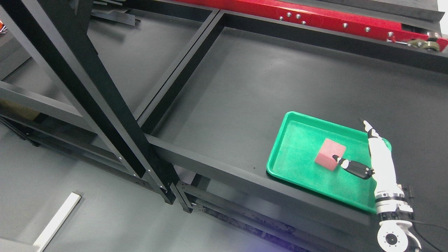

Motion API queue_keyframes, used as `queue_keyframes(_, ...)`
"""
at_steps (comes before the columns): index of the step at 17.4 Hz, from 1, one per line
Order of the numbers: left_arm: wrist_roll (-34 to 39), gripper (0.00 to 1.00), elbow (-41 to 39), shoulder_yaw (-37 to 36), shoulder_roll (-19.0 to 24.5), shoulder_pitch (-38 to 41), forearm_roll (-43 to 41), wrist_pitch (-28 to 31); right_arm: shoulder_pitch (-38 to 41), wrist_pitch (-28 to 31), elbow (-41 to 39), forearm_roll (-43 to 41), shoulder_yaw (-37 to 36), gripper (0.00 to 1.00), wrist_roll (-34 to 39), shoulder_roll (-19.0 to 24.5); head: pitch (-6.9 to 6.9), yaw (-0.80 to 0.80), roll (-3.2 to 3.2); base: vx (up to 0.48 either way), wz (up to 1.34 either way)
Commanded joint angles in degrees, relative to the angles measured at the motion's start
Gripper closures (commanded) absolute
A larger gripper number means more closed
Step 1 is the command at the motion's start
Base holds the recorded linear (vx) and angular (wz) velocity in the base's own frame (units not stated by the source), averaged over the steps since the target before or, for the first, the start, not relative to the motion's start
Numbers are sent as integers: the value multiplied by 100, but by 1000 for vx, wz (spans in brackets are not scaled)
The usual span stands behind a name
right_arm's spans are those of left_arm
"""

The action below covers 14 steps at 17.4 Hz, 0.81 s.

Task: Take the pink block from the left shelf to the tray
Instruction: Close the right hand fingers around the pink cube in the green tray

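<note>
On the right shelf (245, 87), at its near right: the tray (294, 164), with the block (329, 158) in it, at the tray's middle. Just right of the block, over the tray's right edge: the right hand (376, 157), thumb tip touching the block's near right side. Left of that shelf, past upright posts (91, 87): the left shelf (140, 52). Far behind, along the back: a rail (315, 14).

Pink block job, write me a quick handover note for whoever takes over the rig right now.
Right hand: over the tray's right edge, fingers spread, holding nothing; its dark thumb tip sits at the block's near corner.
Left hand: not in view.
Pink block: sitting inside the green tray on the black shelf, right of centre.
Done: block is in the tray.
Left: draw the right hand clear of the block.
</note>
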Motion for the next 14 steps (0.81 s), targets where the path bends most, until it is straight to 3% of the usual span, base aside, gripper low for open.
queue_keyframes(1, -3, 0, 0, 0, 100, 53, -9, 4, 35, 8, 113, 3, 212, 1, 37, -188, 0, 0, 0, 168, 105)
queue_keyframes(6, -3, 0, 0, 0, 100, 53, -9, -5, 131, -221, 104, -6, 212, 1, 37, -224, 0, 0, 0, 111, 93)
queue_keyframes(14, -3, 0, 0, 0, 100, 53, -9, -5, 307, -90, 183, 407, 388, 1, 37, -408, 0, 0, 0, 31, 27)
